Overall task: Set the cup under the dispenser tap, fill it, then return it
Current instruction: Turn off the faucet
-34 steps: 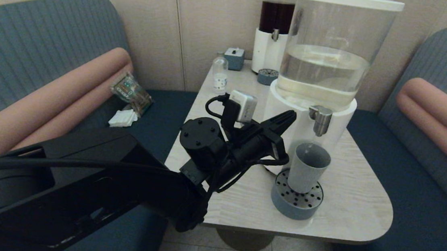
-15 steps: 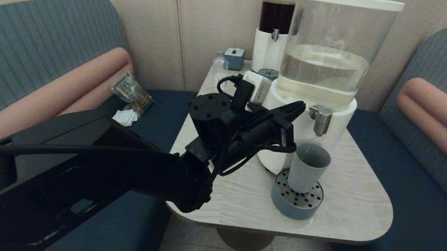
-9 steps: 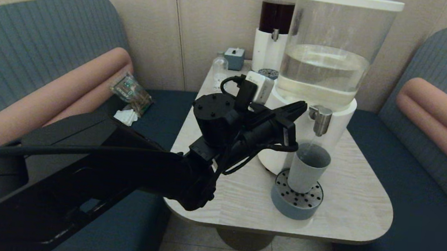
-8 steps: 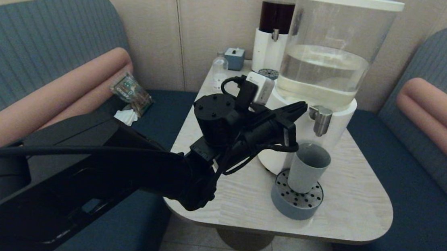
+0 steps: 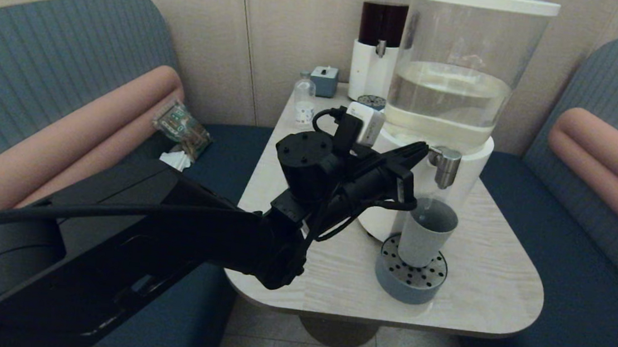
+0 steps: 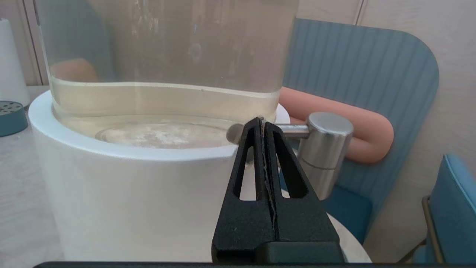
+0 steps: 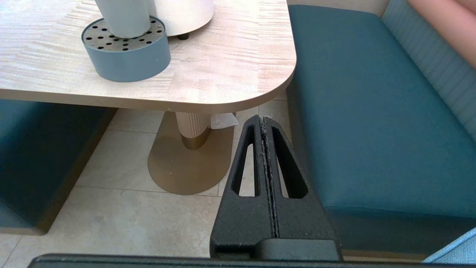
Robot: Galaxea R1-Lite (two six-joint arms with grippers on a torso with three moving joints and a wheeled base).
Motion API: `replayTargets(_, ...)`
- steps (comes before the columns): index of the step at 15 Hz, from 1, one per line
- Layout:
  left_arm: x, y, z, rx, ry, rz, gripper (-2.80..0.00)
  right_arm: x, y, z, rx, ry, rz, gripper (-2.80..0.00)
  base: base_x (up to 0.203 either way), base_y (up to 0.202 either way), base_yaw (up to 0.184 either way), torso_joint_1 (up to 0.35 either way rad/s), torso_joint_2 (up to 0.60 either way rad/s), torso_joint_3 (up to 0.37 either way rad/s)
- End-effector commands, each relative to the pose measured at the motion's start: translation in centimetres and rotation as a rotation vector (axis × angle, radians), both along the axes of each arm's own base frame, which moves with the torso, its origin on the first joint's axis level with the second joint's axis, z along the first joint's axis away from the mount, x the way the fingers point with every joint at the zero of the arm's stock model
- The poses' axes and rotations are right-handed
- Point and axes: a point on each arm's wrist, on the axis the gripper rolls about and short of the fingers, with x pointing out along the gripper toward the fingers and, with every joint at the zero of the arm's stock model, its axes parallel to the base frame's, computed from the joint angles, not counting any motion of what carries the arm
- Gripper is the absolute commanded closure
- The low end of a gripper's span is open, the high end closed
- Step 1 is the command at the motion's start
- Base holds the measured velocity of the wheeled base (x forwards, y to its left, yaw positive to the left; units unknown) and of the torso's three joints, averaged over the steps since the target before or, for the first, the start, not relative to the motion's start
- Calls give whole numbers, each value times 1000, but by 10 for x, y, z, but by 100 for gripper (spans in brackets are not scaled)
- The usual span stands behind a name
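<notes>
Sitting on the table (image 5: 477, 300), the big clear dispenser (image 5: 456, 86) is taking up most of the scene. The left gripper (image 5: 422, 149) is pinched closed on nothing, its tip beside the dispenser tap (image 5: 446, 166), level with its stem. The cup (image 5: 426, 232) is standing upright right below the spout on the drip tray (image 5: 409, 274). The right gripper (image 7: 264, 121) is parked low, clenched empty.

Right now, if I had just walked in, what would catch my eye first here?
Probably the big black left arm reaching across the table, its left gripper shut, tips right at the dispenser tap. Next, the huge clear tank of pale liquid above it, and the cup standing on the round drip tray under the tap.
</notes>
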Motion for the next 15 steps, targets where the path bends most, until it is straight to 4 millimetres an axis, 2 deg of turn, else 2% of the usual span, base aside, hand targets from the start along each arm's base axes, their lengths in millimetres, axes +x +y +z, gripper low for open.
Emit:
replayTargets(1,1,-4,0,0,0,-5,0,0,0,0,-1,4,-1,0,0,0,0,0,0,0)
replayTargets(15,0,-31,9,19,-6,-41,0,0,0,0,-1,3,-1,0,0,0,0,0,0,0)
